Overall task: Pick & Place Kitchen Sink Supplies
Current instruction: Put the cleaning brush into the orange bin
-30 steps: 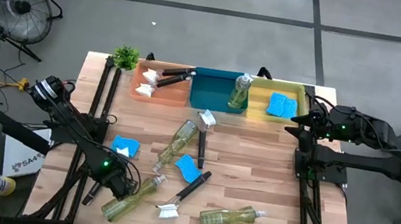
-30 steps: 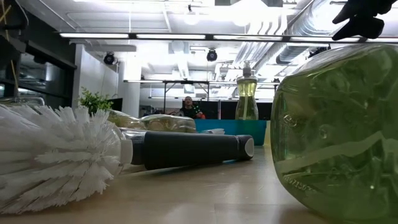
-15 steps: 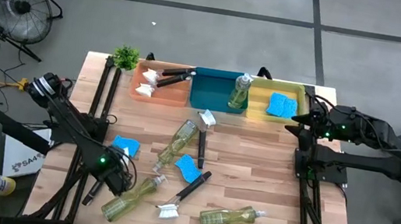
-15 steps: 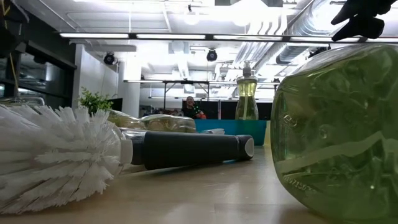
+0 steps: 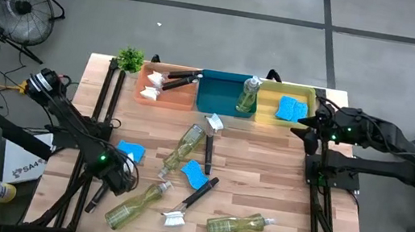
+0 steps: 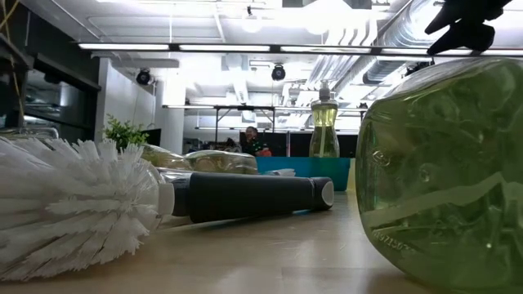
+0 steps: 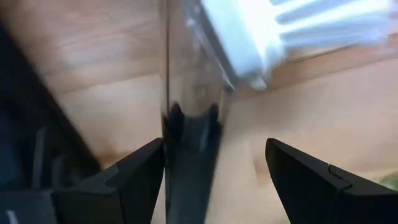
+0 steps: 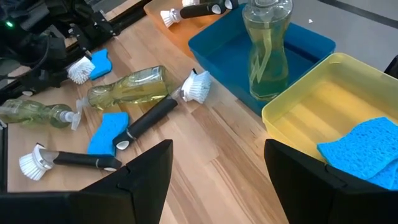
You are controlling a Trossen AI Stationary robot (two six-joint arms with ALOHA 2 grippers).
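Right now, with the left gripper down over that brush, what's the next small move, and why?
Probably close the left gripper on the brush handle. Its wrist view shows the dark handle between the open fingers, nearer one of them, with the white head just ahead and nothing gripped. The right gripper hovers open by the yellow bin.

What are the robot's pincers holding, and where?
Nothing yet. The left pincer stands open around a black brush's handle, not clamped; the right pincer is open and empty.
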